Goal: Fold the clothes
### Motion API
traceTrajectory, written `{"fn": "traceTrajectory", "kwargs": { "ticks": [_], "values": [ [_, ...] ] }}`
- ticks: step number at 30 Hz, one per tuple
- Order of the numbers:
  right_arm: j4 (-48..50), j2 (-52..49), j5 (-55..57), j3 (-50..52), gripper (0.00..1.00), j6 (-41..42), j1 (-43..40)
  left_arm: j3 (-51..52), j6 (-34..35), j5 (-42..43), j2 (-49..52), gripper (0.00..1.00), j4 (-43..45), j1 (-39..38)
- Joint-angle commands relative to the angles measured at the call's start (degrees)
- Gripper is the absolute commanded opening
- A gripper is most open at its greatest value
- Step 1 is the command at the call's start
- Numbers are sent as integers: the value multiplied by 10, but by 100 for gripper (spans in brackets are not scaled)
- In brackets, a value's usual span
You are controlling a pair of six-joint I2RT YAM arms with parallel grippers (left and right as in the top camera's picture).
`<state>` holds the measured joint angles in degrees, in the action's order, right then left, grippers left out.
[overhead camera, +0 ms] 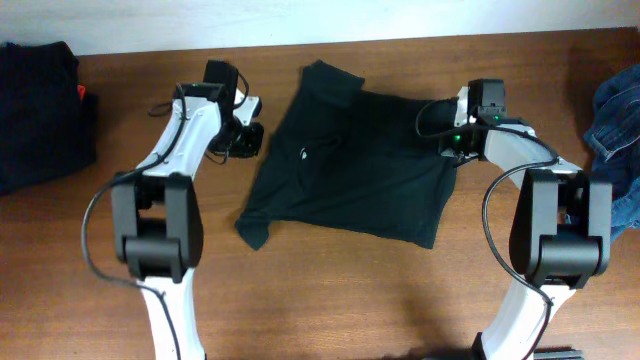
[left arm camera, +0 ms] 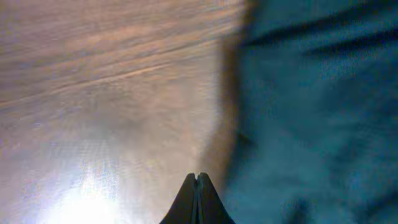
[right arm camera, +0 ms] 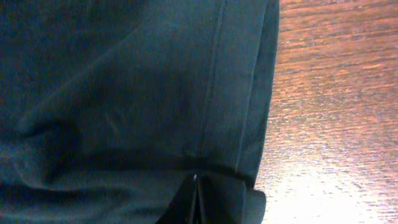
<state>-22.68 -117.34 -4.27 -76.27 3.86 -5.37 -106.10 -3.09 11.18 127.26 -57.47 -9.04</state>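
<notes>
Overhead, the plain black short-sleeved cloth T-shirt (overhead camera: 350,170) lies spread on the worktop (overhead camera: 330,300). My left gripper (left arm camera: 197,198), pinched together, is over wood beside it. My right gripper (right arm camera: 197,200), likewise together, is at its hem.

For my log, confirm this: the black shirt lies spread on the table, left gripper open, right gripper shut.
One error: the left gripper is shut, its jaws together in the left wrist view. The shirt is spread on the table, right gripper shut.
</notes>
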Motion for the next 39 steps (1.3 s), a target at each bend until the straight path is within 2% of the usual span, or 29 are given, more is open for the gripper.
{"fn": "traceTrajectory", "kwargs": {
  "ticks": [1,4,7,9,10,13,17,20,24,32,39],
  "values": [
    [-15,-7,-38,-12,5,-9,-7,-6,25,17,-95,0,-14,-14],
    [-77,-1,-62,-59,24,-9,-7,-6,25,17,-115,0,-23,-25],
    [-164,9,-63,-125,32,-9,-7,-6,38,17,-117,0,-23,-42],
    [-216,12,-64,-165,55,-4,-7,-5,38,16,-113,2,-17,-56],
    [-240,12,-70,-182,64,-4,-7,-5,37,14,-111,9,-14,-63],
    [-299,12,-106,-213,75,-4,-7,-5,37,-8,-104,32,10,-84],
    [-360,10,-123,-214,78,0,-6,-5,27,-52,-90,64,46,-110],
    [-393,9,-122,-214,81,10,-3,-5,-9,-50,-78,74,69,-127],
    [-417,9,-137,-214,86,11,5,-5,-42,-50,-47,76,93,-147],
    [-424,8,-130,-210,90,10,36,-5,-43,-52,5,75,132,-158],
    [-431,6,-129,-209,97,10,43,-5,-39,-73,7,64,139,-163]
  ]
}}
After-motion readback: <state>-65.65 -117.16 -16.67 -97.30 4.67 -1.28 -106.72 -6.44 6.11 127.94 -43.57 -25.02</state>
